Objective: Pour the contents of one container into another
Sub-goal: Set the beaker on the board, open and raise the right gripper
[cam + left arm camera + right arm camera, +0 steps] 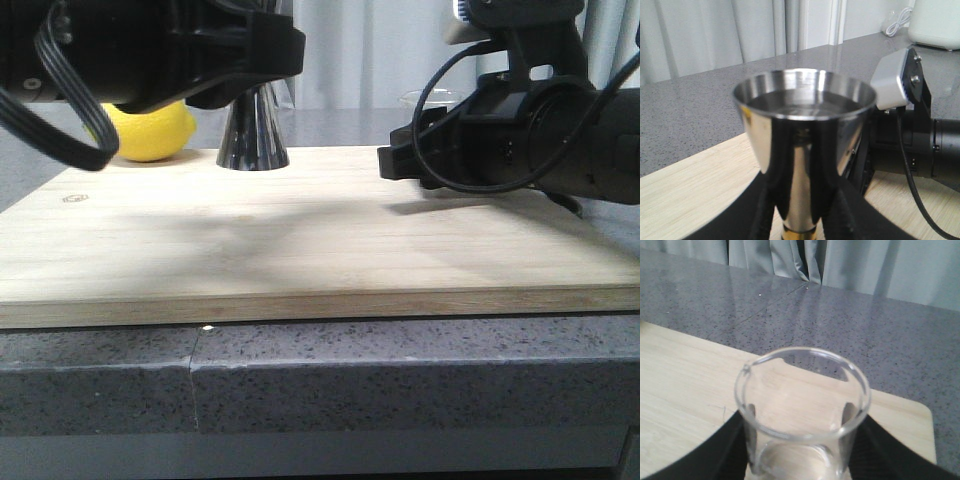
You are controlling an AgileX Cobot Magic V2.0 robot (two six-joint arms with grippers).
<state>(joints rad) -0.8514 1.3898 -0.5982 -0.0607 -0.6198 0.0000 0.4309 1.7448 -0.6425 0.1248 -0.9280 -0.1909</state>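
Beaker (802, 412): clear glass, upright, near the right edge of wooden board (300, 240), clamped between fingers of right claw (802, 460). Jigger (802, 150): steel, liquid in its upper cup, held above board, grasped at the waist by left claw (800, 220). Lemon (150, 130) beside jigger. Board lies on grey table (400, 370).

Soft even daylight, broad arm shadows on board (300, 250) — jigger (802, 145) glare, blurred.
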